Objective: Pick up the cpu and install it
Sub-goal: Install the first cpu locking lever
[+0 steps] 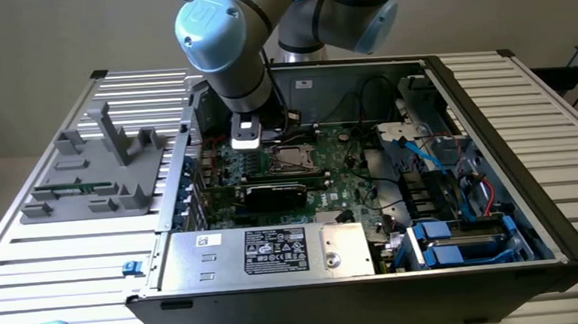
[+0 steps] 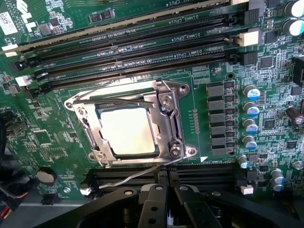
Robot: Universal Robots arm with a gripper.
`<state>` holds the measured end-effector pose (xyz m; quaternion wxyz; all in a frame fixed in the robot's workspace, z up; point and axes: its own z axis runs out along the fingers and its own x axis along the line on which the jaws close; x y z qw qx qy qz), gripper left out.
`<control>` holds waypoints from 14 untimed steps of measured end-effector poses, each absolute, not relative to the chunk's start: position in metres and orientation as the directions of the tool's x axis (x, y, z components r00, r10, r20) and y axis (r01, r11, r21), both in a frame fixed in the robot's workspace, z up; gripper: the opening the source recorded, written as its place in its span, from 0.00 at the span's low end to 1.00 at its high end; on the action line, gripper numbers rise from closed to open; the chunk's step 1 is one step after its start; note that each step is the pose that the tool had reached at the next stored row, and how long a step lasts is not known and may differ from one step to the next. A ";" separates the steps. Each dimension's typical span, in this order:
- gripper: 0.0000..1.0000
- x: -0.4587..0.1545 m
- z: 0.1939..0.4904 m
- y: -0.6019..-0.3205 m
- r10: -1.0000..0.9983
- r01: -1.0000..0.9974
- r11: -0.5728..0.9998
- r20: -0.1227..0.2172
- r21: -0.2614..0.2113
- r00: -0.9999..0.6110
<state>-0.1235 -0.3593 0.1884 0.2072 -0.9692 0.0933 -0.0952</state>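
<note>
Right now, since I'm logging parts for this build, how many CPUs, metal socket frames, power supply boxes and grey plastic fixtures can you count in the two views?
cpu, lying in the socket: 1
socket frame: 1
power supply box: 1
grey fixture, on the table beside the case: 1
Total: 4

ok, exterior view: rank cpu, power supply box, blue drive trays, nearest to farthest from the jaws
1. cpu, in its socket, mid-board.
2. power supply box, along the case's near wall.
3. blue drive trays, near corner, exterior view's right.
</note>
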 end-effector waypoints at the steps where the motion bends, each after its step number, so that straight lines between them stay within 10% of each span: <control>1: 0.12 -0.123 0.188 -0.359 -0.221 -0.142 -0.897 0.146 -0.420 0.964; 14: 0.12 -0.118 0.187 -0.361 -0.230 -0.151 -0.895 0.146 -0.420 0.962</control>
